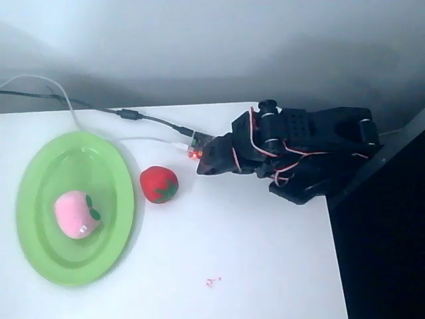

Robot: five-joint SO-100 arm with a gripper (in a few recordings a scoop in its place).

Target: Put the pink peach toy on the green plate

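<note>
Toys, plate and arm on the table

The peach sits in the plate at the left. The strawberry lies just right of the plate. The arm rests farther right, apart from both.

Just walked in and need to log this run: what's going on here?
The pink peach toy already lies on the green plate at the left of the overhead view. The black arm sits folded at the table's right, its claw apart from everything and holding nothing; whether it is open is unclear. A red strawberry toy rests on the table beside the plate.
</note>
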